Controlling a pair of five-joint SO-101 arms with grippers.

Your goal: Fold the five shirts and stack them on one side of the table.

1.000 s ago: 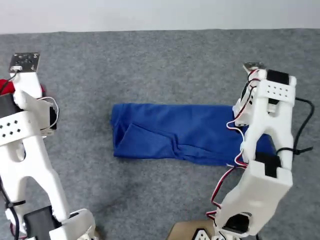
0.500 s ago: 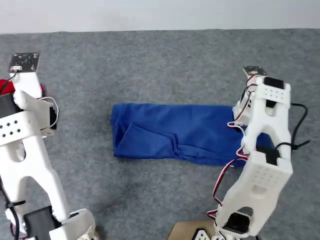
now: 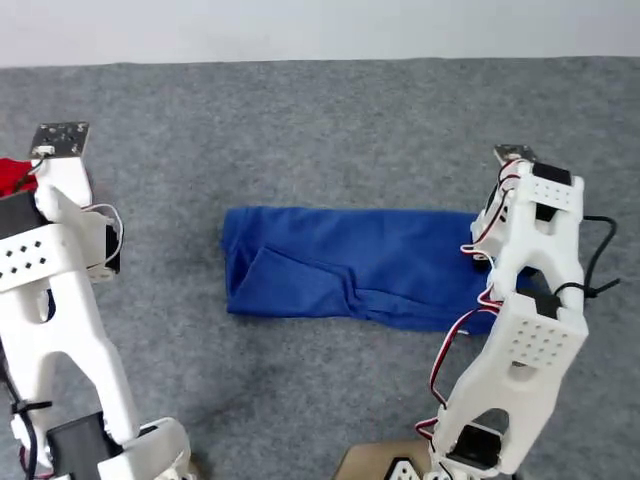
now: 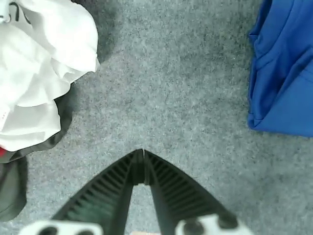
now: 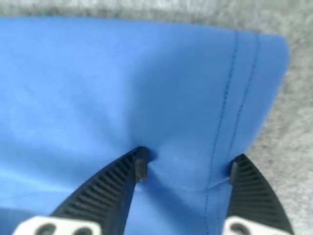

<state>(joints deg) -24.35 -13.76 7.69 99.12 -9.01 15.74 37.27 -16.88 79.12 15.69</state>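
The blue shirt (image 3: 350, 265) lies in a long strip mid-counter (image 3: 300, 130). The right hand (image 5: 188, 169), spread wide and holding nothing, presses on its hemmed end, and the left hand (image 4: 144, 169) is closed and empty off the other end. Closing here may pinch only the top layer, dragging the fold crooked.

Shirt (image 3: 350, 268): plain royal blue, no print, with two lines of darker blue stitching along the hem.
Table cover (image 3: 300, 120): mottled mid-grey, finely flecked all over.
Wall strip (image 3: 300, 28), far edge: off-white.
Left arm (image 3: 60, 290) and right arm (image 3: 530, 300): white shells dotted with rows of small dark holes, with black motor blocks.
Left gripper (image 4: 144, 156) and right gripper (image 5: 188, 169): black fingers with ribbed inner faces on white mounts.
Wires (image 3: 478, 240), right arm: red, white and black.
Cloth heap, far left: a white piece (image 4: 39, 63) over a dark grey piece (image 4: 12, 196), with a red piece (image 3: 12, 175) beside.
Board (image 3: 370, 462), near edge: tan brown.
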